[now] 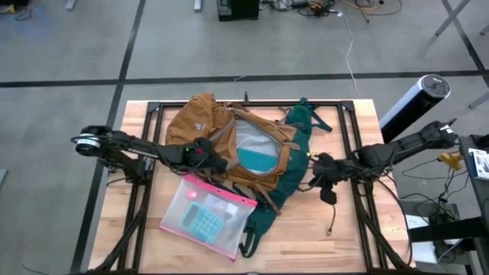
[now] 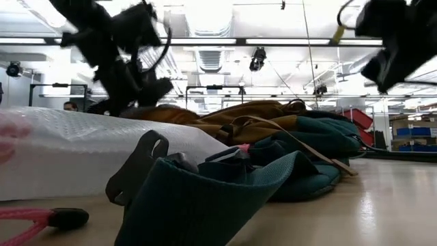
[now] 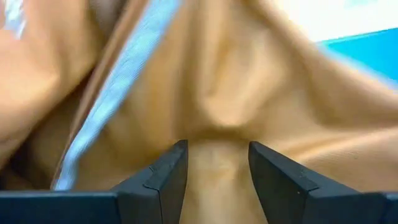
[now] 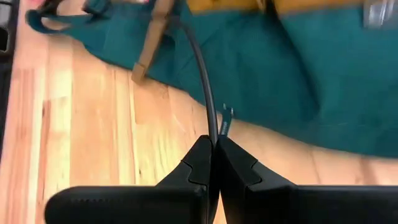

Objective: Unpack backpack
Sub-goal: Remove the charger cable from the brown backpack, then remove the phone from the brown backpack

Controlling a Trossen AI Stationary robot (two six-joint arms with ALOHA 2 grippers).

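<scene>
Centrally on the wooden table (image 1: 351,191) lies the backpack (image 1: 206,122), its mustard-tan flap thrown back and the mouth gaping, so that grey lining and a teal item (image 1: 254,160) inside show from above. Its dark green back panel and straps (image 1: 294,126) trail toward the right and down toward the table's near edge. In the low view a green strap (image 2: 225,198) fills the foreground, with the tan fabric heaped behind it.

Just beside the backpack, on its near left side, rests a clear pouch (image 1: 206,218) with pink edging, and a teal calculator (image 1: 200,221) shows through it.

The left gripper (image 1: 202,153) sits at the left rim of the backpack's opening. In the left wrist view its fingers (image 3: 165,180) stand partly apart with a fold of tan fabric (image 3: 217,112) bunched between them; whether they pinch it cannot be told.

The right gripper (image 1: 325,168) hovers over the bare table just right of the green panel. Its fingers (image 4: 199,168) are pressed together, and a thin dark cord (image 4: 202,68) runs up from their tips across the green fabric.
</scene>
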